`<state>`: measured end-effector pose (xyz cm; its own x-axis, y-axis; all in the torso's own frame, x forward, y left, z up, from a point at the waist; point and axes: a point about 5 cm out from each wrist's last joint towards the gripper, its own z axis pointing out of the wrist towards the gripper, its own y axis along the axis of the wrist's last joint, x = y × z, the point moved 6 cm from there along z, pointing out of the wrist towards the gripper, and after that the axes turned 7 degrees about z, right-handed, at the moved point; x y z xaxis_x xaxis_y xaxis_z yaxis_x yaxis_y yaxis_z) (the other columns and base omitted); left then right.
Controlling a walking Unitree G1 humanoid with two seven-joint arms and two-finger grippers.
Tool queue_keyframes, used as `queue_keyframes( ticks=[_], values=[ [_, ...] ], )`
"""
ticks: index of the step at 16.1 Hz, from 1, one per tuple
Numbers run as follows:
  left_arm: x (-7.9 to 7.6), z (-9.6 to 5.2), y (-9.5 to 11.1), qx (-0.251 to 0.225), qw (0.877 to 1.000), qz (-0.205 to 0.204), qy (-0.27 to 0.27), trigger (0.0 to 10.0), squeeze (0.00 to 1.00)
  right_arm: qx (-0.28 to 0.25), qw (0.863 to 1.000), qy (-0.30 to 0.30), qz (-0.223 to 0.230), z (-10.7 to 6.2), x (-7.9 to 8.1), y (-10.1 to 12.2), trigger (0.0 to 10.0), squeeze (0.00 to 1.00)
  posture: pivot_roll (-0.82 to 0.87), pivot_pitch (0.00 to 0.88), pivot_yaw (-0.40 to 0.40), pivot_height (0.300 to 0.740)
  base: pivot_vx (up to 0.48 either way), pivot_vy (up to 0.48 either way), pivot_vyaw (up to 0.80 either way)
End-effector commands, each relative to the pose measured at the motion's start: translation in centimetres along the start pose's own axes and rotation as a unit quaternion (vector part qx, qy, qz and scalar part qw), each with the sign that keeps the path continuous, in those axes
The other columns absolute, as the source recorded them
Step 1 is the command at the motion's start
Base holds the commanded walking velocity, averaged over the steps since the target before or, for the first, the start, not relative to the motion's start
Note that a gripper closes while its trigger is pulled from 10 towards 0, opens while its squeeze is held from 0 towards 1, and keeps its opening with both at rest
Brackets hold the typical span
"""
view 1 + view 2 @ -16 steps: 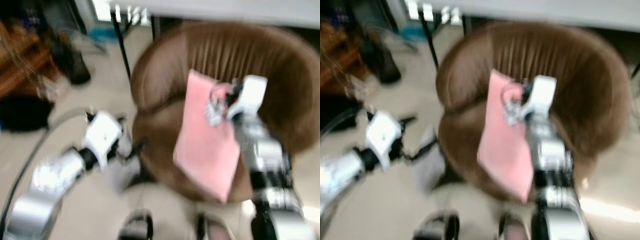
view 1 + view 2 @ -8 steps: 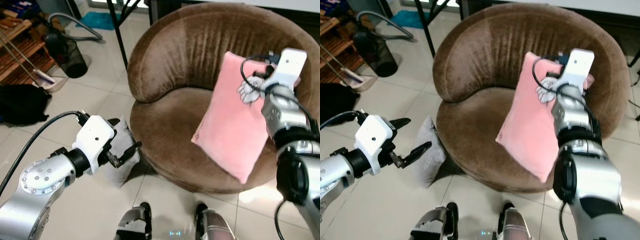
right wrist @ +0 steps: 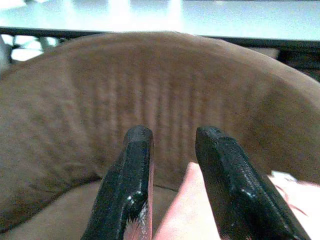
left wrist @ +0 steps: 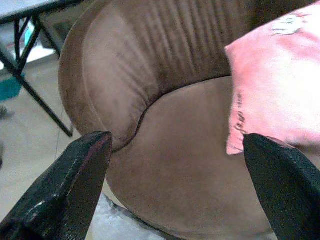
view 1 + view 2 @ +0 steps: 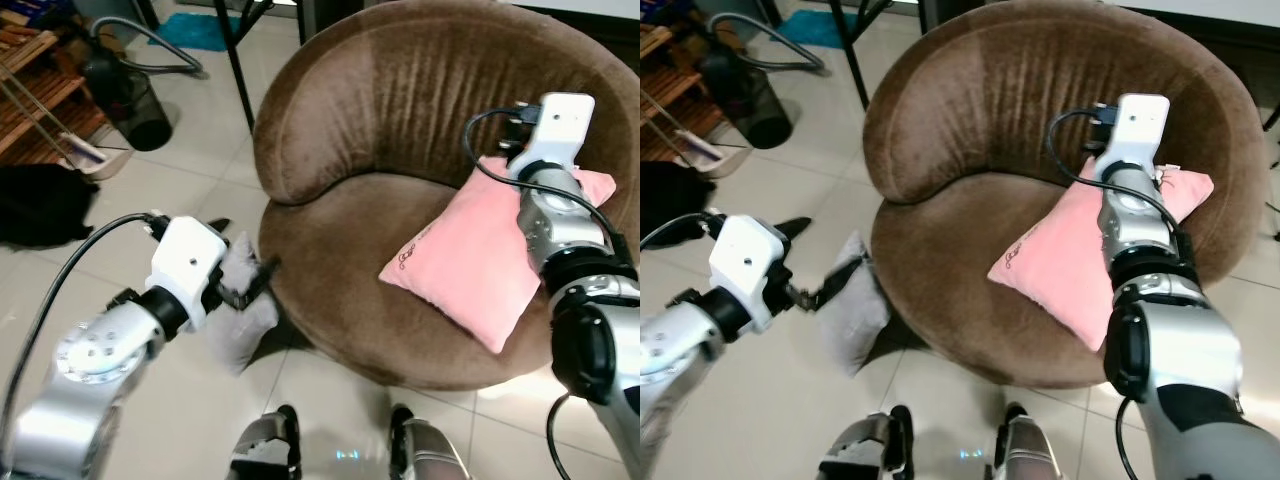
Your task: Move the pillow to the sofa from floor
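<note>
**Pink pillow's on the chair, gripper has let go of it**

The pink pillow (image 5: pixel 478 262) is lying flat-ish on the seat of the round brown velvet sofa chair (image 5: pixel 360 110), its far corner propped against the backrest, which is probably why it sits slightly tilted rather than dead flat. The right gripper (image 3: pixel 172 185) is over that upper corner, with its two black fingers (image 3: pixel 131 190) only a little apart and pink fabric showing between them. It's already let go, and is holding nothing.

The left gripper (image 5: pixel 810 265) hangs low beside the chair's front, fingers (image 4: pixel 65 192) spread wide and holding nothing, right next to a grey cushion (image 5: pixel 240 315) on the tile floor (image 5: pixel 170 190). Looks like it's out there for balance or lining up that one.

Off to the side are a wooden rack (image 5: pixel 45 90) and a black bag (image 5: pixel 40 205).
</note>
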<state>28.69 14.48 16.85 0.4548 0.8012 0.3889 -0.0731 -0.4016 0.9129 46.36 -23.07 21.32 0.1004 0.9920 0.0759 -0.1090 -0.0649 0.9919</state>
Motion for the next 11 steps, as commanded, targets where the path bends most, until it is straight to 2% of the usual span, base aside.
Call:
queue_keyframes(
  ticks=[1,2,4,5,6,7,8,11],
  values=[
    [0.3,-0.3,-1.3,0.018,1.0,0.005,0.019,10.0,0.0,-0.005,1.0,0.013,0.013,-0.3,0.3,-0.3,10.0,0.0,0.05,0.156,0.062,0.74,0.0,0.0,0.0],
    [0.2,-0.6,-2.4,0.03,0.999,0.004,0.035,10.0,0.0,-0.015,0.999,0.036,0.023,-1.3,1.2,-1.3,10.0,0.0,0.01,0.132,0.057,0.74,0.0,0.0,0.0],
    [0.2,0.1,-2.8,0.026,0.998,0.0,0.065,10.0,0.0,-0.003,0.997,0.058,0.052,-6.2,3.0,-3.8,10.0,0.0,-0.03,0.096,0.038,0.74,0.0,0.0,0.0],
    [0.2,0.2,-2.6,0.019,0.997,0.0,0.069,10.0,0.0,0.004,0.997,0.062,0.053,-7.7,3.5,-4.3,10.0,0.0,-0.03,0.092,0.037,0.74,0.0,0.0,0.0],
    [0.2,0.5,-2.5,0.015,0.997,0.0,0.08,10.0,0.0,0.02,0.996,0.076,0.047,-10.6,4.7,-5.5,10.0,0.0,-0.05,0.08,0.029,0.74,0.0,0.266,0.0],
    [0.4,0.7,-2.6,0.014,0.996,-0.001,0.094,10.0,0.0,0.035,0.995,0.087,0.043,-12.7,5.7,-6.3,10.0,0.0,-0.06,0.062,0.022,0.74,0.0,0.292,0.0],
    [0.7,1.0,-2.6,0.011,0.994,-0.002,0.105,10.0,0.0,0.044,0.995,0.085,0.04,-14.2,5.9,-7.0,10.0,0.0,-0.06,0.044,0.01,0.74,0.0,0.341,0.0],
    [1.4,1.9,-2.3,0.0,0.992,0.0,0.128,10.0,0.0,0.07,0.995,0.059,0.047,-15.8,5.4,-7.3,10.0,0.0,-0.07,0.024,0.005,0.74,0.0,0.399,0.0]
  ],
)
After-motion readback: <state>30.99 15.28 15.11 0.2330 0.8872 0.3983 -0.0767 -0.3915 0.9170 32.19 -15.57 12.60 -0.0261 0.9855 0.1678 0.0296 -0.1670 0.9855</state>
